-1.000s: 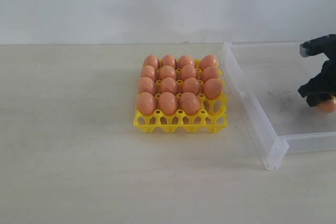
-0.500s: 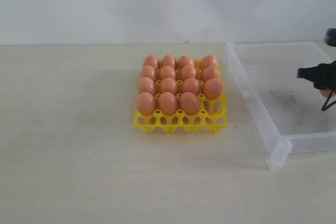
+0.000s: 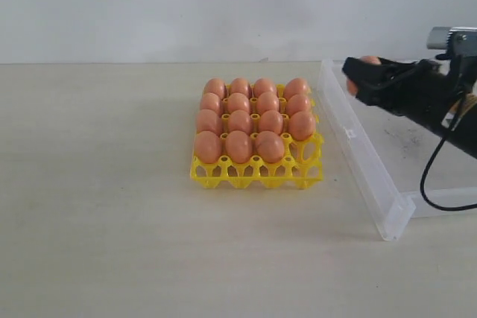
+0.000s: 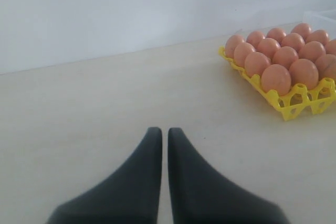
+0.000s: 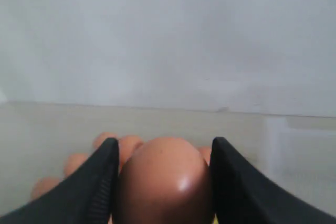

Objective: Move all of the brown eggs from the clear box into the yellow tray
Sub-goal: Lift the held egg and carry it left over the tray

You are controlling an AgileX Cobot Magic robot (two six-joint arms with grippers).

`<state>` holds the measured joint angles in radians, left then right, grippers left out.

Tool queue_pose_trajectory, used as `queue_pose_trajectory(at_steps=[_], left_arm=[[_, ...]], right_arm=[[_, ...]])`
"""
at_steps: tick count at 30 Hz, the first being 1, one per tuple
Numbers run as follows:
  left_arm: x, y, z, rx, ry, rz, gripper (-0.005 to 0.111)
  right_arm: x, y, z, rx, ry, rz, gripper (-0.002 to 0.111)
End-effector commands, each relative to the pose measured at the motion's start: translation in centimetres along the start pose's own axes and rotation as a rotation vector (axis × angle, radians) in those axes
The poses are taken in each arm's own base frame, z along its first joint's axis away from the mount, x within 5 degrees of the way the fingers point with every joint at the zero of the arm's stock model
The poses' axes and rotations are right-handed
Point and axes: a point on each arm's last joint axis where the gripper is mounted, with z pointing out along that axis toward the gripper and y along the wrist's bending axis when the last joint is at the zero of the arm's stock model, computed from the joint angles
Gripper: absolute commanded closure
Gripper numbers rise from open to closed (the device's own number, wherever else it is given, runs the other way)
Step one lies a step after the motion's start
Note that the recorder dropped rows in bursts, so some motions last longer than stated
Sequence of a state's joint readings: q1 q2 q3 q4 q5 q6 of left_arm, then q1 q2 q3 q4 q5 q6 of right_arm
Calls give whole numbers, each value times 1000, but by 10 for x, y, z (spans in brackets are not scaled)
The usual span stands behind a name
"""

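The yellow tray [image 3: 257,174] sits mid-table with several brown eggs [image 3: 239,121] in its cups; its near-right corner cup [image 3: 304,156] holds none. My right gripper [image 3: 356,78] hangs in the air above the clear box's left wall [image 3: 358,150], shut on one brown egg [image 5: 165,179] that fills the gap between the black fingers [image 5: 100,182]. The box floor [image 3: 406,143] shows only dark smudges. In the left wrist view the left gripper [image 4: 160,129] is shut on nothing above bare table, with the tray [image 4: 294,103] and its eggs [image 4: 275,77] off to one side.
A pale wall backs the light table [image 3: 112,184]. A black cable [image 3: 432,176] loops down from the right arm over the box. The box's near corner [image 3: 391,225] stands close to the table's front right.
The right gripper has risen from low inside the box and swung left toward the tray, carrying the egg. The tray and its eggs have not moved.
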<state>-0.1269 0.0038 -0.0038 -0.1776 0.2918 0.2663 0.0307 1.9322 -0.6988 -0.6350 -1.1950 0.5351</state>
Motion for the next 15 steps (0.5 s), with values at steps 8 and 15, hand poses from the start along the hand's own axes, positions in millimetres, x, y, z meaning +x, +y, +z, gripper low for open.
queue_pose_trajectory(at_steps=[8, 15], left_arm=[[1, 0, 0, -4, -6, 6, 103], [1, 0, 0, -4, -6, 6, 103]], right_arm=[[39, 37, 24, -186, 132, -139, 109], [50, 32, 28, -181, 174, -185, 109]])
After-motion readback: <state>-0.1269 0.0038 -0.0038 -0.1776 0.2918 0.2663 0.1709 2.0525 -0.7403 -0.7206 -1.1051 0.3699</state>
